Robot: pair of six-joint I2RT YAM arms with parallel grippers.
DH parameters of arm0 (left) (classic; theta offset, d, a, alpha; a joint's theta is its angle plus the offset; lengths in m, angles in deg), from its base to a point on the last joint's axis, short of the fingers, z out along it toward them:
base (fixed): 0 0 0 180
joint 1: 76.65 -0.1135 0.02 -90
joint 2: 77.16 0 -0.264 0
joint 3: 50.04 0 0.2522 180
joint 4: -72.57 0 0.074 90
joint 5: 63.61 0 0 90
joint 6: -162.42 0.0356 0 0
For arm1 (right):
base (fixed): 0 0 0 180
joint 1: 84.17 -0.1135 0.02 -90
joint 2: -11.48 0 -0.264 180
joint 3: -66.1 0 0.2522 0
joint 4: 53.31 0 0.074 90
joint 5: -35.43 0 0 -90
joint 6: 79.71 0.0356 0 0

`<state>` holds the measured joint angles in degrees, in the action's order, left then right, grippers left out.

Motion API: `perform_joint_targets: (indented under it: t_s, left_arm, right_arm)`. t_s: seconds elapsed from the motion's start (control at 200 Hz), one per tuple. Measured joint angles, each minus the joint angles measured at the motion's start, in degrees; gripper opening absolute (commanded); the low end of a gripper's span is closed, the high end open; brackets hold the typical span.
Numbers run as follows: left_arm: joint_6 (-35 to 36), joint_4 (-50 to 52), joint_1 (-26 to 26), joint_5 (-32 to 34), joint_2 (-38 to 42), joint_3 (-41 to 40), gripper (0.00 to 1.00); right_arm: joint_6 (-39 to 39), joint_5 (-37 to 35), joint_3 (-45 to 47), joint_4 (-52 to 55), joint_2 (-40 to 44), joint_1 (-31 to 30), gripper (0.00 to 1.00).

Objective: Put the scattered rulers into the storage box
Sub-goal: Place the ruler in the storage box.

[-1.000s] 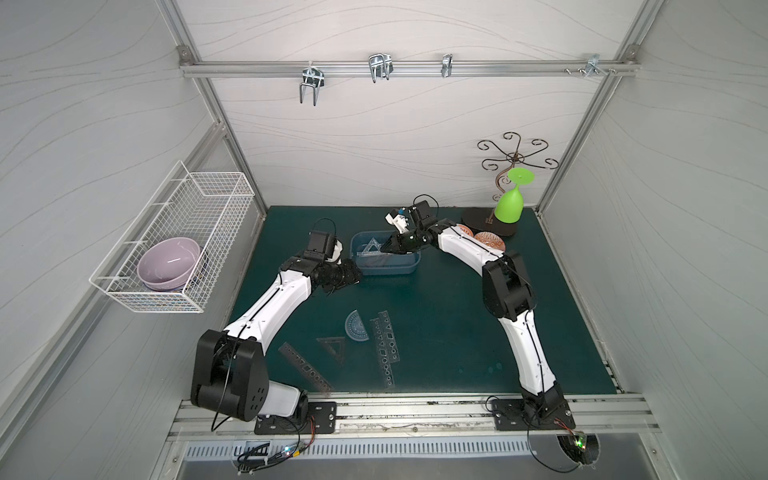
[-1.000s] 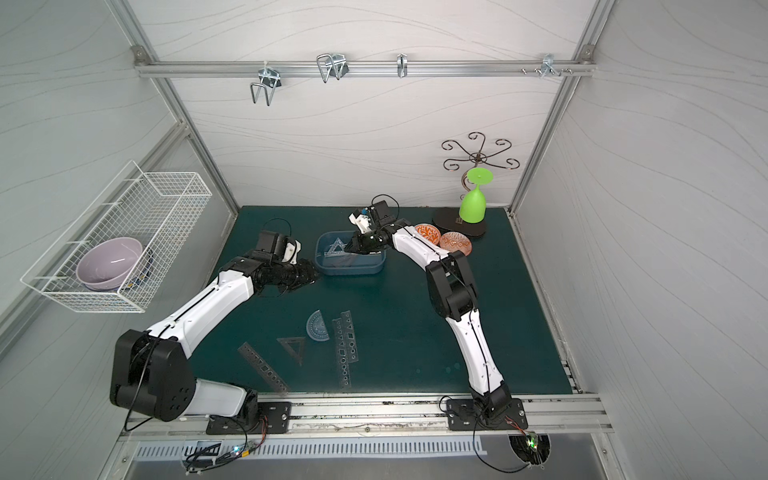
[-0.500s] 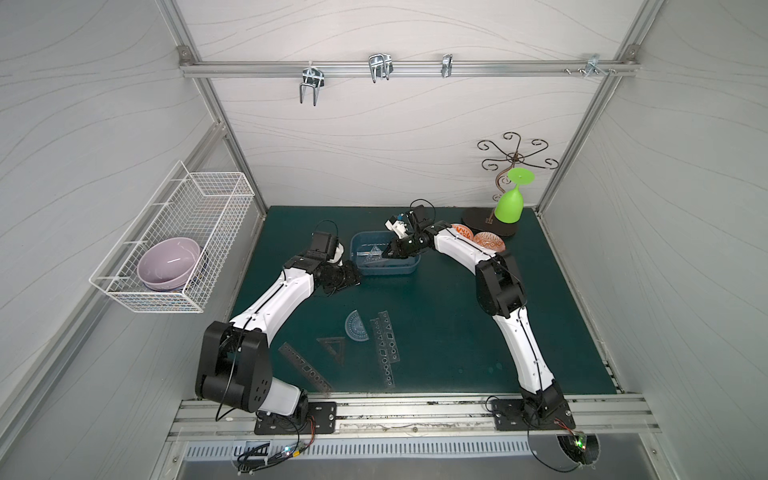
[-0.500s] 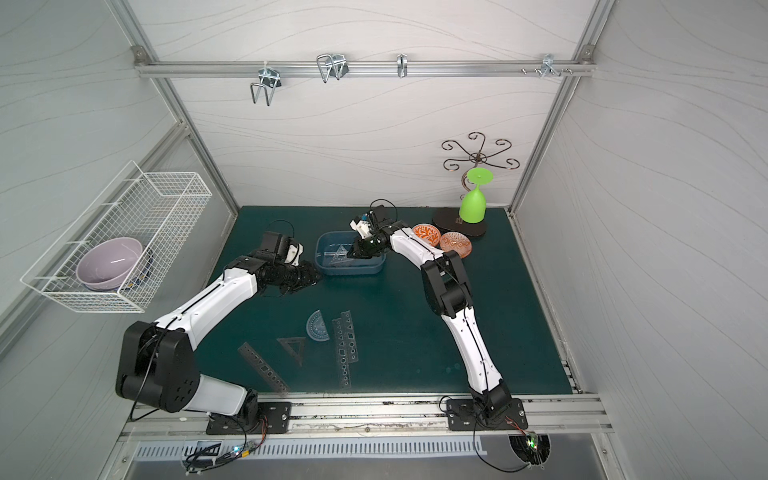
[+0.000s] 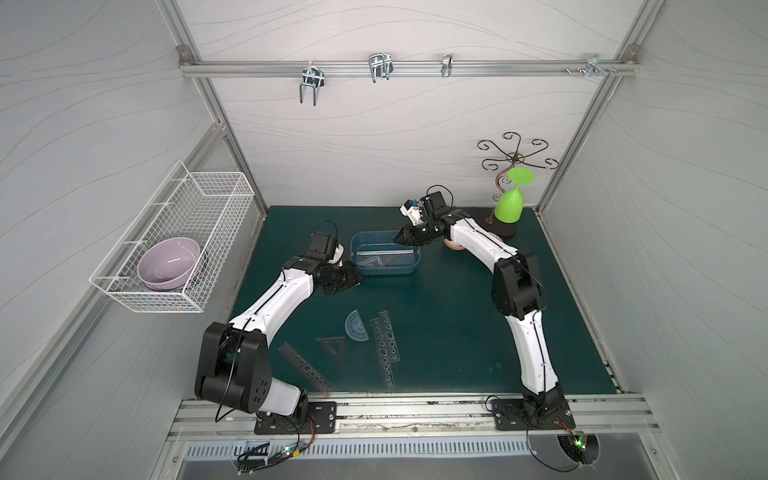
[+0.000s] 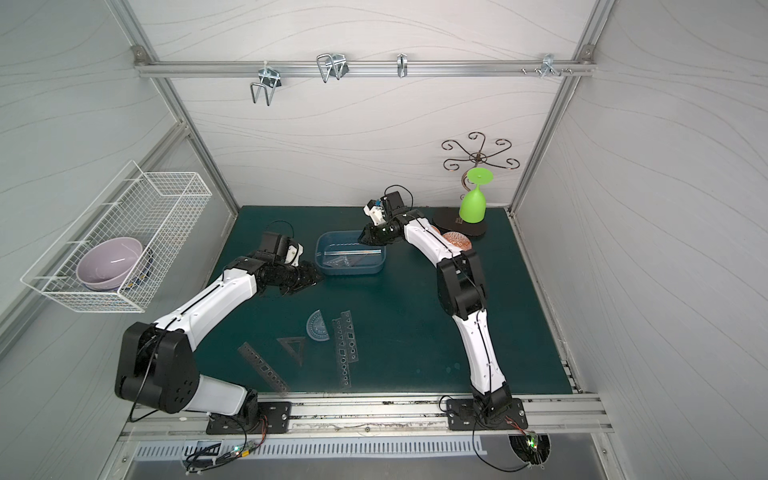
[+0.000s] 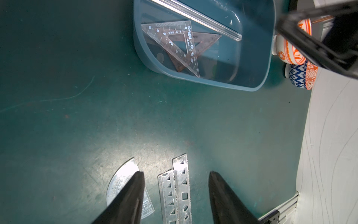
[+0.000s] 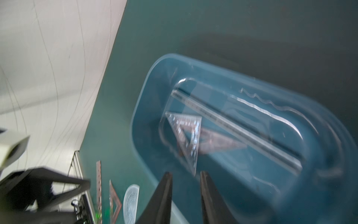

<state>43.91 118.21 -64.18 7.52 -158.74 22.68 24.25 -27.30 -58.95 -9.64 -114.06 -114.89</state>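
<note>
The blue-grey storage box [image 5: 411, 270] [image 6: 320, 266] stands at the back of the mat and holds a straight ruler [image 7: 197, 18] [image 8: 232, 128] and two set squares [image 7: 174, 42]. My right gripper [image 5: 401, 239] [image 8: 186, 172] hovers over its far right corner, open a little, with nothing between its fingers. At the box's front left corner my left gripper [image 5: 353, 279] [image 7: 176, 172] is open and empty. On the mat in front lie a protractor [image 5: 356, 332] [image 7: 122, 180], two stencil rulers [image 5: 384, 345] [image 7: 180, 186] side by side, a set square [image 5: 332, 347] and another stencil ruler [image 5: 305, 372].
Patterned bowls [image 5: 455, 245] [image 7: 290, 56] sit just right of the box, behind the right arm. An upturned green goblet [image 5: 510, 205] stands on a dark base at the back right. A white wire basket [image 5: 124, 291] with a purple bowl [image 5: 170, 266] hangs on the left wall.
My right gripper has gone from shut to slightly open above the storage box. The left arm has hardly moved.
</note>
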Motion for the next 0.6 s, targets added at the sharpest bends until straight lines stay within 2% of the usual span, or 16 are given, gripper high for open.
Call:
perform_joint_targets:
  t_s: [0.085,0.165,0.27,0.345,0.44,0.6]
  left_arm:
    - [-0.6,0.4,0.5,0.1,3.6,-2.6,0.59]
    - [-1.7,0.7,1.7,0.5,7.2,-6.0,0.59]
    - [-3.5,0.3,3.7,1.0,11.0,-11.7,0.58]
    - [-5.0,0.3,4.5,1.1,12.7,-16.1,0.57]
    - [-6.7,0.6,4.9,1.4,14.1,-20.3,0.56]
    - [-8.2,0.8,4.8,2.8,16.7,-22.0,0.56]
  right_arm:
    - [-0.5,-4.7,11.5,-1.4,12.2,-2.4,0.26]
    - [-0.9,-10.2,21.8,-3.2,23.7,-7.2,0.23]
    - [-1.3,-16.9,32.5,-5.5,32.1,-15.3,0.22]
    - [-1.3,-21.1,37.4,-6.0,32.5,-21.1,0.22]
    - [-1.3,-26.0,41.4,-5.9,28.8,-27.3,0.24]
    - [-1.2,-30.9,43.5,-5.9,22.1,-32.5,0.30]
